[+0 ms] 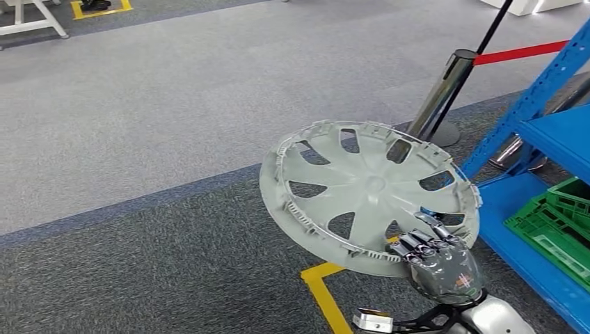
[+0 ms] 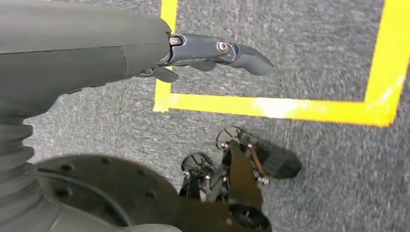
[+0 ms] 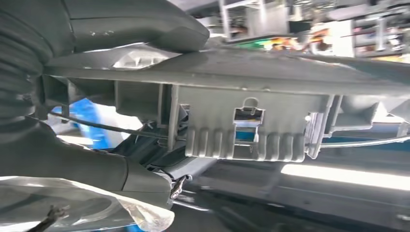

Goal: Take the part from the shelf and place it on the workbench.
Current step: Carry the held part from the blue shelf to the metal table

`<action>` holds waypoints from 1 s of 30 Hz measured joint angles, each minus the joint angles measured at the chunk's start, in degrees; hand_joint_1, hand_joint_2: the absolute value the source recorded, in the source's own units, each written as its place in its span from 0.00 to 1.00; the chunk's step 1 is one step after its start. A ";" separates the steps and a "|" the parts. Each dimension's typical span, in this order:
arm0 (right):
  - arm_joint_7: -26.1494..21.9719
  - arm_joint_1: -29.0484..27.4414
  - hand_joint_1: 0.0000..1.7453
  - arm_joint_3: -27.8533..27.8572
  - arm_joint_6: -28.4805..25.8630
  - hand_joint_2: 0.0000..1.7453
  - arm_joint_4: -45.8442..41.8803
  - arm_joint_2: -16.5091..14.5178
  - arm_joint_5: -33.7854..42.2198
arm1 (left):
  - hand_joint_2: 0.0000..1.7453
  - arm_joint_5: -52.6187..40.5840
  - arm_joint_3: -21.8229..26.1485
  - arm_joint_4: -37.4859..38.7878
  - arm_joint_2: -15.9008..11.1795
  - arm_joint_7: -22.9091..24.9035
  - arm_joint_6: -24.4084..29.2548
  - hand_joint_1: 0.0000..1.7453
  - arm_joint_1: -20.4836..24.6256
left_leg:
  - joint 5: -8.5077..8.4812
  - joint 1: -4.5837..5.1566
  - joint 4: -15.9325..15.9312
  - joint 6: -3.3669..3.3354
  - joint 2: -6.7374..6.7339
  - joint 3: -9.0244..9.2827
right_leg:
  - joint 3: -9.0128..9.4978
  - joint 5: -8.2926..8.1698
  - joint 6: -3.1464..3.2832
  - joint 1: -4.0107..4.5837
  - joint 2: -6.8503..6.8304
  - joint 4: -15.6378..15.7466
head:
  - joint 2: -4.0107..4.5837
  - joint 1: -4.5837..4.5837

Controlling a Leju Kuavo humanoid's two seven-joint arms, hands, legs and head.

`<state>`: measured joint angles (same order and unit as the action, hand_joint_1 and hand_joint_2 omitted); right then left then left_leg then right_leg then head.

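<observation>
Part: the pale grey plastic wheel cover with spoke cut-outs is off the shelf, carried nearly flat above the carpet.
Right robot hand: fingers clamped on the cover's near rim; the disc extends forward and left from it.
Left robot hand: holds nothing, fingers extended, hanging over yellow floor tape.
Obstacles: blue steel shelf close on the right; chrome barrier post just beyond the cover's far edge.
Surface: cannot tell where it lies.

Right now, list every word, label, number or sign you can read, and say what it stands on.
No readable text in any view.
The hubcap held by the right hand shows no lettering.
A small coloured mark on the back of that hand is too small to read.
The yellow floor tape carries no writing.
</observation>
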<state>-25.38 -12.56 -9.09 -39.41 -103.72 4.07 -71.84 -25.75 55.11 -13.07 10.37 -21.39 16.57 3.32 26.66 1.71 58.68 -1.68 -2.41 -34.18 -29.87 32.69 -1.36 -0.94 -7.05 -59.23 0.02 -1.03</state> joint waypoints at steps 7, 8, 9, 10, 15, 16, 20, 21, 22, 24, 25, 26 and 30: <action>-0.07 0.50 1.00 -0.18 0.00 1.00 0.81 0.00 -0.46 | 1.00 0.11 0.25 -0.02 -0.08 -1.71 -1.29 0.00 0.43 | -0.67 -0.81 -1.76 -0.75 5.03 1.28 | -8.64 3.95 -0.76 -0.30 7.01 -14.33 | 0.02 0.51; 0.00 0.51 1.00 -0.20 0.00 1.00 0.95 0.02 -0.67 | 1.00 0.09 0.25 -0.02 -0.01 -1.75 -1.35 0.00 0.42 | -0.54 -0.97 -1.55 -0.56 5.89 1.32 | -7.97 1.75 -0.95 -0.45 7.23 -11.86 | 0.02 0.58; 0.08 0.53 1.00 -0.23 0.00 1.00 1.08 0.09 -0.91 | 1.00 0.07 0.26 -0.02 0.05 -1.76 -1.40 0.00 0.42 | -0.28 -1.18 -1.14 -0.23 6.73 1.29 | -6.54 -0.47 -1.20 -0.71 8.06 -8.17 | 0.02 0.59; 0.14 0.55 1.00 -0.30 0.00 1.00 1.20 0.18 -1.13 | 1.00 0.02 0.27 -0.02 0.06 -1.75 -1.39 0.00 0.48 | 0.05 -1.29 -0.46 0.19 7.55 1.03 | -5.05 -1.88 -1.42 -0.98 9.50 -4.71 | 0.02 0.69; 1.00 0.91 1.00 -0.97 -0.03 1.00 1.35 0.66 -2.03 | 1.00 -0.40 0.50 0.00 0.09 -1.11 -0.62 0.00 0.38 | 0.51 -1.59 1.13 1.52 9.55 -0.40 | -2.85 -2.35 -0.14 -0.98 10.42 -1.36 | 0.00 0.67; 1.29 1.00 1.00 -1.13 -0.03 1.00 1.34 0.78 -2.29 | 1.00 -0.43 0.63 0.00 0.09 -0.91 -0.50 0.00 0.31 | 1.02 -1.55 2.02 1.76 8.29 -0.82 | -2.69 -2.36 0.26 -0.98 9.71 -1.28 | 0.00 0.47; 2.31 1.15 1.00 -1.77 -0.04 1.00 1.26 1.49 -3.42 | 1.00 -0.54 0.94 0.00 0.13 -0.27 -0.23 0.00 0.58 | 6.67 -1.63 14.43 2.36 3.14 -6.83 | -2.21 -1.99 1.28 -0.43 6.29 -1.13 | 0.00 -0.09; 2.51 1.22 1.00 -1.96 -0.04 1.00 1.26 1.72 -3.63 | 1.00 -0.56 1.00 0.00 0.14 -0.19 -0.20 0.00 0.57 | 7.14 -1.66 16.64 2.26 3.00 -7.97 | -2.11 -1.83 1.39 -0.27 5.45 -1.13 | 0.00 -0.10; 2.72 1.29 1.00 -2.15 -0.04 1.00 1.26 1.93 -3.84 | 1.00 -0.60 1.06 0.00 0.14 -0.10 -0.17 0.00 0.49 | 6.53 -1.63 16.86 2.05 2.96 -8.17 | -1.97 -1.66 1.44 -0.14 4.67 -1.13 | 0.00 -0.10; 3.08 1.46 1.00 -2.55 -0.04 1.00 1.26 2.34 -4.16 | 1.00 -0.71 1.16 0.00 0.08 0.08 -0.11 0.00 0.33 | 2.79 -1.20 11.33 1.23 2.08 -5.61 | -1.51 -1.27 1.44 0.04 3.28 -1.09 | 0.00 -0.10; 3.24 1.53 1.00 -2.71 -0.04 1.00 1.26 2.53 -4.32 | 1.00 -0.81 1.19 0.00 0.01 0.14 -0.09 0.00 0.34 | 1.15 -0.68 7.55 0.73 0.59 -3.78 | -1.24 -1.07 1.36 0.09 2.66 -1.04 | 0.00 -0.08; 3.38 1.60 1.00 -2.86 -0.04 1.00 1.25 2.73 -4.49 | 1.00 -0.91 1.21 0.00 -0.08 0.18 -0.09 0.00 0.42 | 0.09 -0.13 4.32 0.23 -0.83 -2.26 | -1.06 -0.90 1.20 0.16 2.10 -0.99 | 0.00 -0.13; 3.74 1.96 1.00 -3.67 -0.04 1.00 1.22 3.51 -5.03 | 1.00 -1.21 1.24 0.00 -0.26 0.19 -0.19 0.00 0.52 | -0.29 0.74 0.52 -0.64 -1.04 -0.80 | -0.46 -0.43 0.32 0.25 -0.15 -0.35 | 0.00 -0.26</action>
<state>-21.64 -10.60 -12.77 -39.45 -102.50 7.57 -76.87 -26.96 56.35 -13.07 10.10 -21.20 16.38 3.83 26.37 2.45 59.21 -2.32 -3.45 -34.98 -30.34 32.26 -1.04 -0.69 -7.20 -59.58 0.02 -1.30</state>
